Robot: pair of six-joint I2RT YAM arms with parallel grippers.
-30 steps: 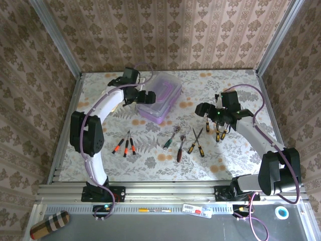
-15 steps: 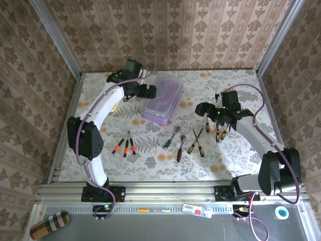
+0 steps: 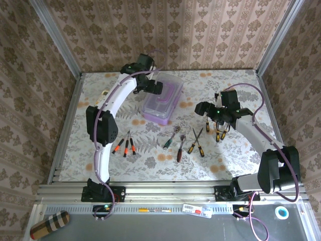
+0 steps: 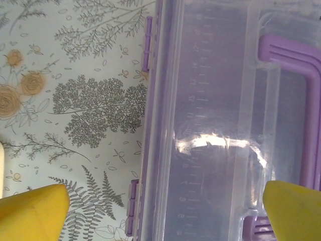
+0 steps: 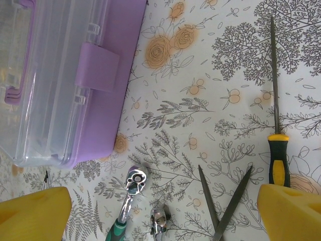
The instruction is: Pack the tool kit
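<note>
While the left claw [image 4: 163,213] hangs spread wide just above the case [image 4: 210,125], one yellow fingertip [image 4: 32,211] over the table [image 4: 75,100] and the other over the clear lid [image 4: 215,165] by the purple handle [image 4: 308,100], the right claw [image 5: 160,213] is likewise spread and holds nothing, above the loose tools. With its lid closed, the case sits at the table's far middle. Nearer lie two wrenches [image 3: 169,139], yellow screwdrivers [image 3: 192,148] and, further left, orange screwdrivers [image 3: 125,148].
</note>
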